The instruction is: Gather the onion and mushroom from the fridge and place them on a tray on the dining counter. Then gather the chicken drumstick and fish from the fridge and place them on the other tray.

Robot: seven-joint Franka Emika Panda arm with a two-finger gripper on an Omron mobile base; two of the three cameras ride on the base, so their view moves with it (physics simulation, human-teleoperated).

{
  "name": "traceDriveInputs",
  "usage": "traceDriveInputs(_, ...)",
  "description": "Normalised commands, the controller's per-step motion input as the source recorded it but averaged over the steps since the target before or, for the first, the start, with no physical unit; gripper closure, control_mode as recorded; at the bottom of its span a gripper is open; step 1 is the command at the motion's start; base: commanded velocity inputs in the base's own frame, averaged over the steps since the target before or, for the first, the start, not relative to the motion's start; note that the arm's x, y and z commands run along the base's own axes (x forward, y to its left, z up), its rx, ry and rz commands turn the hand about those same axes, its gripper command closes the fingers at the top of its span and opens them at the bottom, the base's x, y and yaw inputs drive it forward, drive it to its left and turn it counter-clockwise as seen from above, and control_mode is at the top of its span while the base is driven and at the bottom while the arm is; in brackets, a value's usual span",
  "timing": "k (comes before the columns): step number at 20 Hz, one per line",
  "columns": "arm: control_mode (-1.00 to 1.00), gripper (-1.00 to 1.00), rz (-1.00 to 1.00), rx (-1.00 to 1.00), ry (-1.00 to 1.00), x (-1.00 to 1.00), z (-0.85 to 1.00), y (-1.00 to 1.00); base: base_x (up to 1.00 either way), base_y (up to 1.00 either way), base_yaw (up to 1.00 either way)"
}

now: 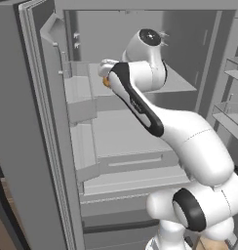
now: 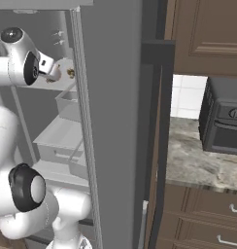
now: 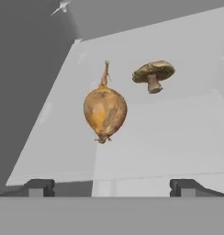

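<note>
The two-finger gripper [image 3: 111,187] is fully open, holding nothing, inside the open grey steel fridge [image 1: 38,146]. The round brown-orange onion [image 3: 104,110] lies on a pale grey shelf [image 3: 178,137], mid-shelf. A brown-capped mushroom [image 3: 153,74] lies just beside it, nearer the back wall.

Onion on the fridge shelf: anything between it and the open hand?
Nothing visible. In the hand view the round brown-orange onion lies on the pale fridge shelf straight ahead of the open hand. The brown-capped mushroom sits apart, off to one side.
</note>
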Motion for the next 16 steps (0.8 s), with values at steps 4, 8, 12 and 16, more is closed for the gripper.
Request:
traceDriveInputs(4, -1.00, -1.00, 0.00, 0.00, 0.00, 0.38, -0.15, 0.00, 0.00, 0.00, 0.00)
traceDriveInputs(8, -1.00, -1.00, 0.00, 0.00, 0.01, 0.42, -0.08, 0.00, 0.00, 0.00, 0.00)
traceDriveInputs(12, -1.00, -1.00, 0.00, 0.00, 0.03, 0.45, -0.08, 0.05, 0.00, 0.00, 0.00)
traceDriveInputs(16, -1.00, -1.00, 0.00, 0.00, 0.04, 0.41, -0.10, 0.07, 0.00, 0.00, 0.00)
